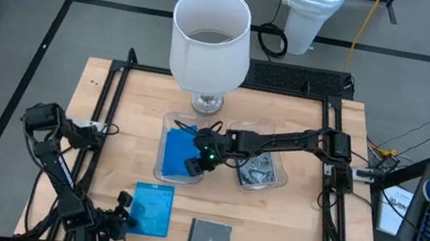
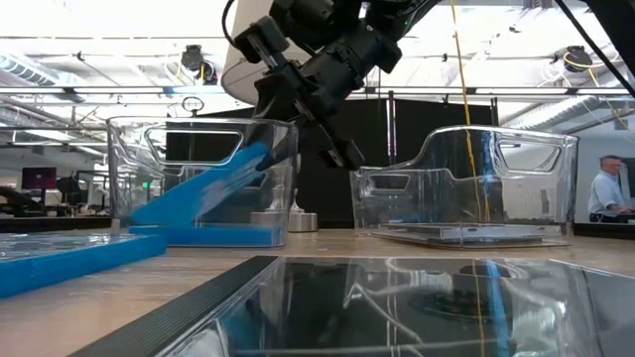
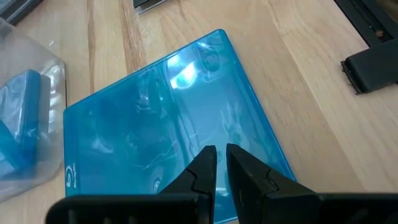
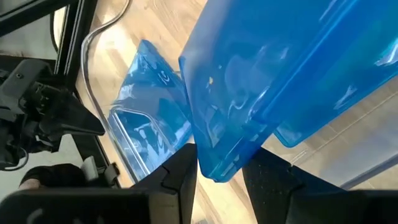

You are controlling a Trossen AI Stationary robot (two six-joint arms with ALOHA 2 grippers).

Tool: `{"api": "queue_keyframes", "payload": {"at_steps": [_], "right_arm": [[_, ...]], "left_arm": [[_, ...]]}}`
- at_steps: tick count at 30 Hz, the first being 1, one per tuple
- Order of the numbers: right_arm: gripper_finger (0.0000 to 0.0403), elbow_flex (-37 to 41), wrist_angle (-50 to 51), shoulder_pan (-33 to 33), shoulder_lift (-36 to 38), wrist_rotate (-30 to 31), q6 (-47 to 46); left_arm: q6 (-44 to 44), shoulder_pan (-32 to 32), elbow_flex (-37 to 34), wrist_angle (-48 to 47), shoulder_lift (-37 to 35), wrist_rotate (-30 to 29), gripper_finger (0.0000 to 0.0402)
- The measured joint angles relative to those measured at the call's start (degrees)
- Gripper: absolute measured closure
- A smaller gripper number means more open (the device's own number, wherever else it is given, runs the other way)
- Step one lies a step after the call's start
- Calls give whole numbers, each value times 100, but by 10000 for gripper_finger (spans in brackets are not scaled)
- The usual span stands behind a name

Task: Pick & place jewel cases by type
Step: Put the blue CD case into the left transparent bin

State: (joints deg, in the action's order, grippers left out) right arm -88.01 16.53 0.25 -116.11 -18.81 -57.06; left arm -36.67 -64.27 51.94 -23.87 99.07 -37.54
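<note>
A clear left tray (image 1: 163, 142) holds blue jewel cases. One blue case (image 2: 198, 193) stands tilted in it, lower end on a flat blue case (image 2: 198, 236), upper end up between my right gripper's (image 4: 221, 174) open fingers. The right tray (image 1: 285, 163) holds a dark grey case (image 1: 257, 171). On the table near the front lie another blue case (image 1: 152, 209) and a grey case (image 1: 210, 240). My left gripper (image 3: 221, 155), shut and with nothing between its fingers, is over the near end of that blue case (image 3: 168, 118). My right gripper's fingers (image 4: 183, 174) stand on either side of the tilted case's upper corner (image 4: 214, 165), slanting down from the right. I cannot tell whether they touch it. My left gripper's tips are a little above the lying case's top face (image 3: 217, 134); they do not touch it.
A lamp with a white shade (image 1: 211, 37) stands just behind the trays at the far side. A black frame rail (image 1: 107, 111) borders the wooden table on the left and another on the right. Bare wood lies right of the grey case.
</note>
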Motion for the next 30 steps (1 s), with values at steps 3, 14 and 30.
{"api": "queue_keyframes", "payload": {"at_steps": [3, 14, 30], "right_arm": [[287, 0, 12, 0, 9, 9, 83], [286, 0, 95, 0, 48, 249, 774], [286, -4, 511, -1, 119, 531, 1900]], "left_arm": [[12, 0, 0, 2, 0, -1, 355], [52, -1, 0, 8, 0, -2, 355], [193, 121, 0, 15, 2, -177, 355]]}}
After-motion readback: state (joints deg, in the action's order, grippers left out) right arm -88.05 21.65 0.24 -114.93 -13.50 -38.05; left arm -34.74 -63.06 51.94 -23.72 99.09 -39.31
